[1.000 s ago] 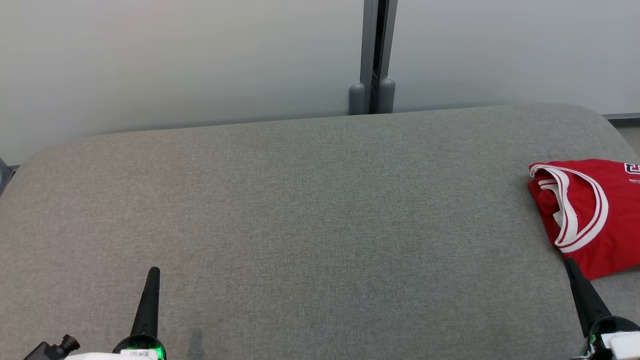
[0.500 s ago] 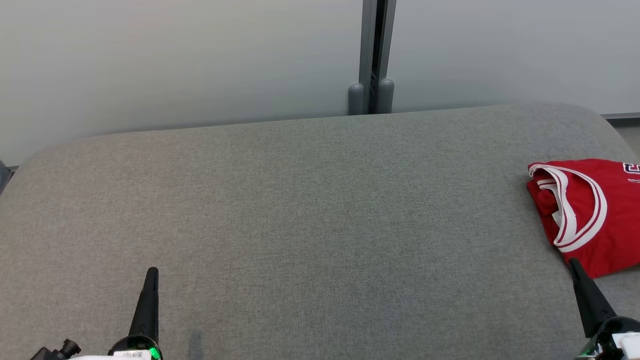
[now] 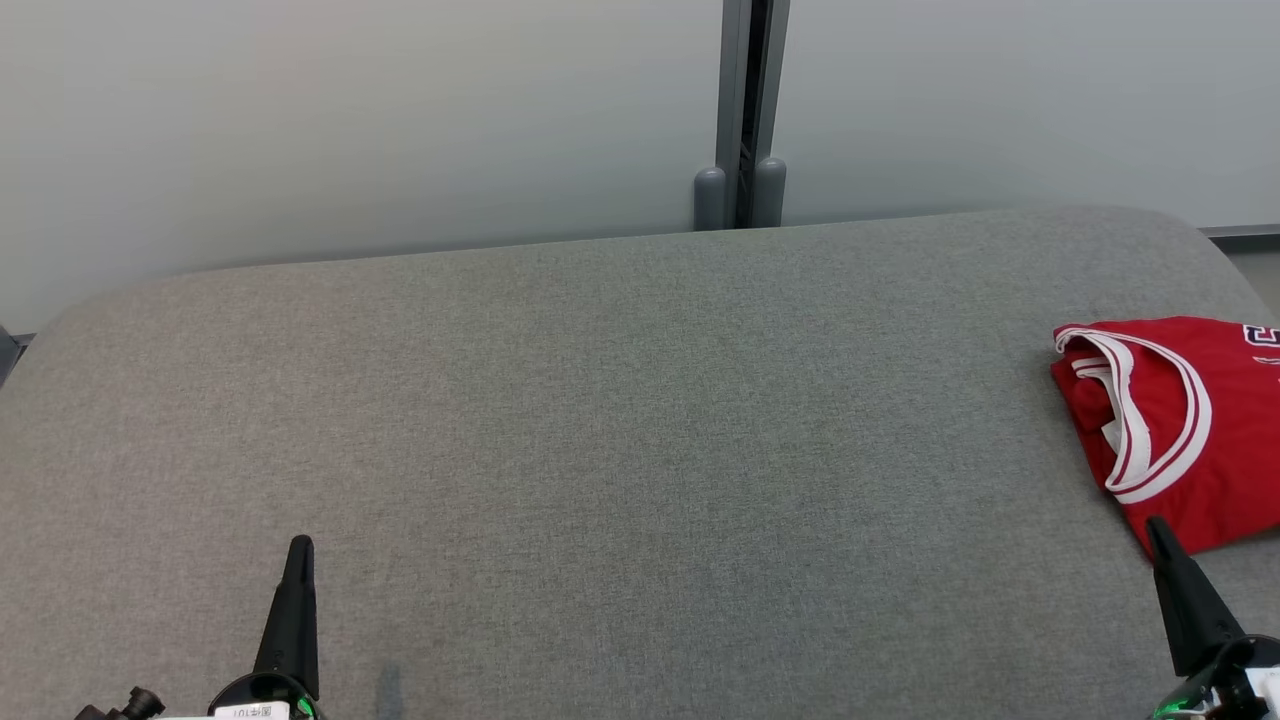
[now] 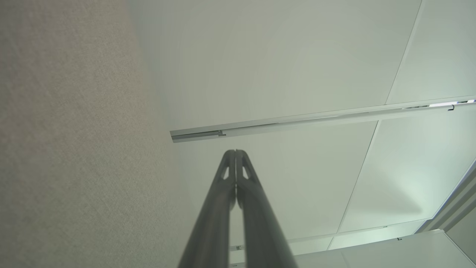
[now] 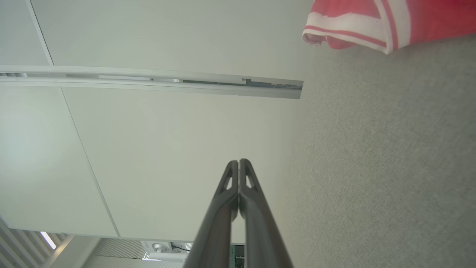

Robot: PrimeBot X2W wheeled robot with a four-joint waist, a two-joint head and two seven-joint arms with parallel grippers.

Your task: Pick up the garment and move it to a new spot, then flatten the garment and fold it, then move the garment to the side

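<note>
The garment, a red jersey with white-and-red trim, lies folded at the right edge of the grey padded table, partly cut off by the frame. Its trimmed edge also appears in the right wrist view as the garment at the top right. My right gripper sits at the lower right, shut and empty, its tip overlapping the jersey's near corner in the head view. In its own view the right gripper has both fingers pressed together. At the lower left my left gripper is shut too, far from the jersey; the left gripper holds nothing.
A pale partition wall with a grey vertical post stands behind the table's far edge. The table's corners are rounded. A strip of floor appears at the far right.
Both grippers have turned a little in place. The picture has shifted slightly left. The jersey lies as before.
</note>
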